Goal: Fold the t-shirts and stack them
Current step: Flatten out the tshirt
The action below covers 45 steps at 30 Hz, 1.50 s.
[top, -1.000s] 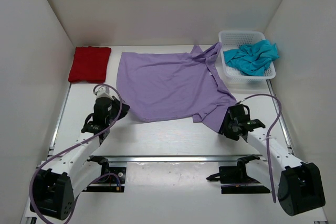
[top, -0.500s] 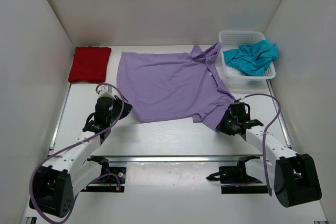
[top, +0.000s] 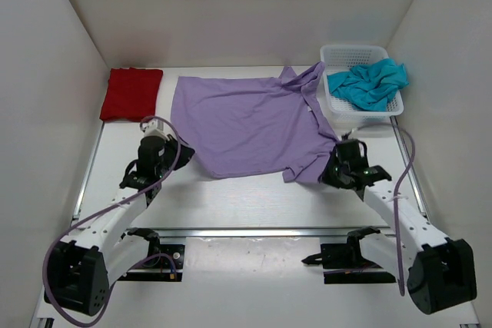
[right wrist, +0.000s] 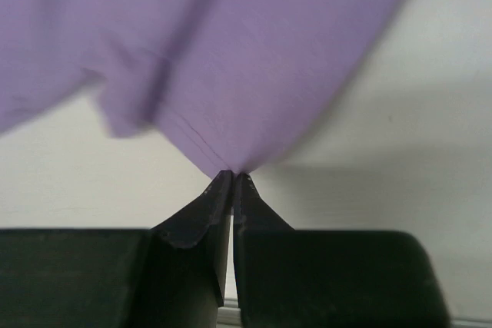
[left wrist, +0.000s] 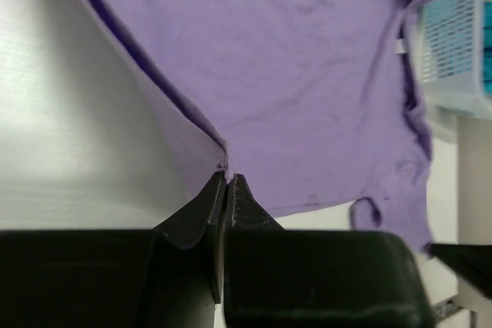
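Top external view: white mesh basket [top: 346, 51] sits at upper right of frame, holding the teal shirt [top: 371, 84], crumpled and spilling over the basket's right rim. Nothing else can be made out in the basket.

Lavender shirt [top: 246, 124] lies spread mostly flat at centre of the table [top: 254, 197], its upper right sleeve touching the basket's left wall. Red shirt [top: 131, 94] is folded into a rectangle at upper left, apart from the lavender one.

Left gripper [top: 183, 151] is at the lavender shirt's lower left corner, right gripper [top: 332, 168] at its lower right corner.

Left wrist view: left gripper [left wrist: 228, 182] has its jaws together, pinching the shirt's [left wrist: 292, 74] edge, cloth pulled to a peak at the tips. Basket [left wrist: 446, 90] shows at right edge, teal visible through the mesh.

Right wrist view: right gripper [right wrist: 232, 178] has its jaws pressed together on a corner of the lavender cloth [right wrist: 231, 51], which fans upward from the tips, blurred.
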Tool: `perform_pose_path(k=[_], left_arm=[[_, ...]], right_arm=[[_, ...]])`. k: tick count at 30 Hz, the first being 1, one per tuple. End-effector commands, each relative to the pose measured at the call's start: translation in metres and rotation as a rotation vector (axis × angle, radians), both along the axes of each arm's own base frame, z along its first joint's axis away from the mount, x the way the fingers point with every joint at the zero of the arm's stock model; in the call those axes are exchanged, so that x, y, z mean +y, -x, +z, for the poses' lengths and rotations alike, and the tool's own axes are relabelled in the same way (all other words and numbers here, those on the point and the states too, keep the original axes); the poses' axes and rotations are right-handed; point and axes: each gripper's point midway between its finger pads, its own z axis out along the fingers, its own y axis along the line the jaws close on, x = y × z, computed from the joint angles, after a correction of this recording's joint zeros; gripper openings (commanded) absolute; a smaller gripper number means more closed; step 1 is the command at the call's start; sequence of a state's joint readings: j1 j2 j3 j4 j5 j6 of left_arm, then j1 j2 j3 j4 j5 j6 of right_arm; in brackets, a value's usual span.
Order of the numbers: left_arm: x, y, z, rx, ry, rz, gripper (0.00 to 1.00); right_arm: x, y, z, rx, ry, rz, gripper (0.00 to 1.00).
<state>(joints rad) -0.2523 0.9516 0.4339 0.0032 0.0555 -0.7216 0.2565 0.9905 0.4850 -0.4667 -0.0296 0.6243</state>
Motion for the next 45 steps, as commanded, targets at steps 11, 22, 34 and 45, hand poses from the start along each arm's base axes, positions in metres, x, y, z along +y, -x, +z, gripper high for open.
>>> perform_pose_path(k=[11, 22, 34, 45], left_arm=[[0.040, -0.033, 0.339, -0.528, 0.228, -0.094, 0.00], [0.083, -0.006, 0.456, -0.726, 0.121, 0.070, 0.00], [0.087, -0.141, 0.254, -0.314, 0.069, 0.170, 0.00], [0.082, -0.213, 0.337, -0.418, 0.093, 0.131, 0.00]], right_arm=[[0.005, -0.059, 0.463, -0.960, 0.198, 0.000, 0.00], [0.017, -0.028, 0.621, -1.386, 0.196, 0.018, 0.00], [0.043, -0.259, 0.470, -1.055, 0.213, 0.333, 0.00], [0.026, -0.280, 0.560, -1.386, 0.015, 0.246, 0.00]])
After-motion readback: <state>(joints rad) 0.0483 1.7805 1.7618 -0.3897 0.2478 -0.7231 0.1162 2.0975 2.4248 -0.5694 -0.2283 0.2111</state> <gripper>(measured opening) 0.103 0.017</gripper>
